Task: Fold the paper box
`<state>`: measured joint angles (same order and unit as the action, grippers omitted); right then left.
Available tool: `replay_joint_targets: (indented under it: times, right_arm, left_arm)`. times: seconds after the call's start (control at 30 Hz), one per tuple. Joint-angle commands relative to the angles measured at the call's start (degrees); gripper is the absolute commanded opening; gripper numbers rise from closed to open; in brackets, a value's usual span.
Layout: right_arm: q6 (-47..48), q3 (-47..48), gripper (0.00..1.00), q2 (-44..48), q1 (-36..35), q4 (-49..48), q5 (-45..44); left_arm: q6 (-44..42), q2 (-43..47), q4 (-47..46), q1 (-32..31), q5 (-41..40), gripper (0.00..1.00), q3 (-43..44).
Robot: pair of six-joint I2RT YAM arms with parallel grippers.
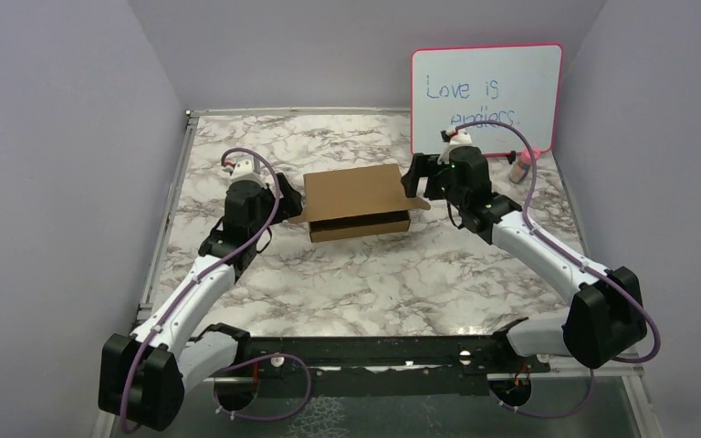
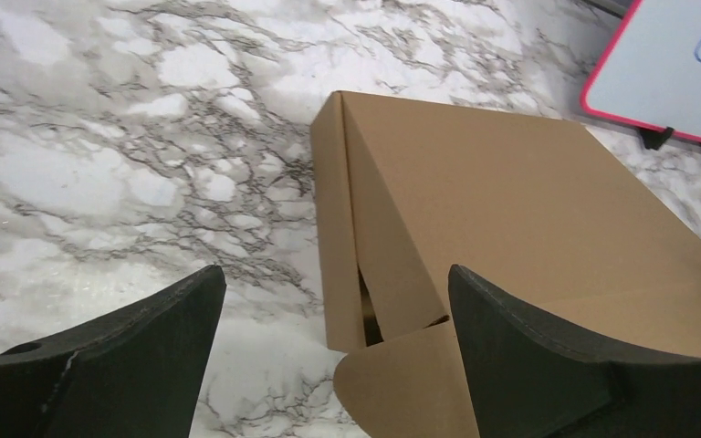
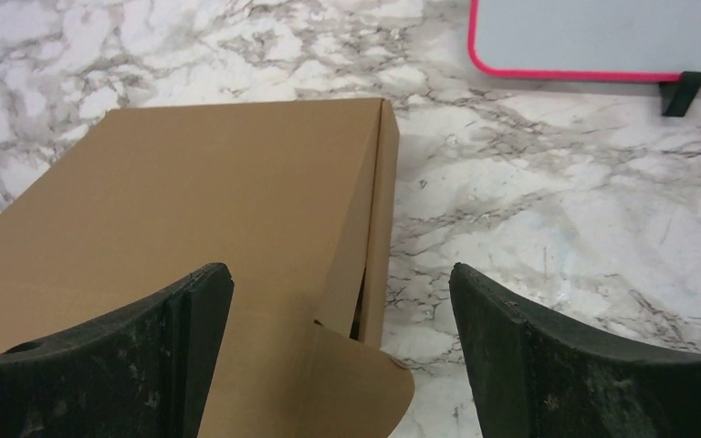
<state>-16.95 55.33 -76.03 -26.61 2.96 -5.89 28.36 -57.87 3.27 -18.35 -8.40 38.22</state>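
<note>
Brown corrugated cardboard mailer box (image 1: 356, 187): shallow rectangle, sitting mid-counter on the white-and-grey marbled counter (image 1: 374, 283), slightly nearer the far edge than the near edge. Long axis runs left-right, parallel to the far edge. Lid down but not seated; a dark gap shows along the front wall, which faces the near edge. The lid hinge is on the far side.

Left rounded ear flap (image 2: 402, 383) sticks out at the box's near-left corner, untucked. Right rounded ear flap (image 3: 356, 383) does the same at the near-right corner.

Left gripper (image 2: 335, 274): at the box's left end, fingers spread wide, and the end wall and ear flap show between them. One finger overlaps the lid in the wrist view; I cannot tell if it touches.

Right gripper (image 3: 340, 269): at the box's right end, fingers likewise spread wide, straddling the end wall and flap. Contact can't be judged here either.

Pink-framed whiteboard (image 1: 486, 96) with blue handwriting stands at the far-right corner, with a small pinkish bottle (image 1: 518, 167) just beside it.
</note>
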Motion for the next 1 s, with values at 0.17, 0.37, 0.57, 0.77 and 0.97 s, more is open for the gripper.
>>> replay_joint_targets:
  times: [0.17, 0.37, 0.57, 0.77, 0.97]
  right_arm:
    - [-2.17, -8.05, 0.91, -1.87, -0.14, -5.69, 6.86]
    - [-3.77, -13.20, 0.86, -2.15, -0.14, -9.44, 9.62]
    - [-4.64, -16.14, 0.83, -2.65, -0.15, -11.80, 10.82]
    - [-5.66, -19.06, 0.80, -3.48, -0.13, -15.21, 10.82]
    - [-7.35, -22.56, 0.76, -5.09, -0.15, -18.45, 8.80]
  left_arm:
    - [4.35, -2.19, -9.96, 0.41, 11.37, 0.87, -6.43]
    - [6.30, -4.01, -13.10, 0.39, 12.42, 0.79, -11.01]
    - [7.10, -5.78, -16.11, 0.38, 13.41, 0.71, -14.37]
    - [7.07, -7.67, -17.19, 0.40, 13.47, 0.68, -15.16]
    - [6.82, -9.76, -18.55, 0.31, 12.62, 0.66, -17.28]
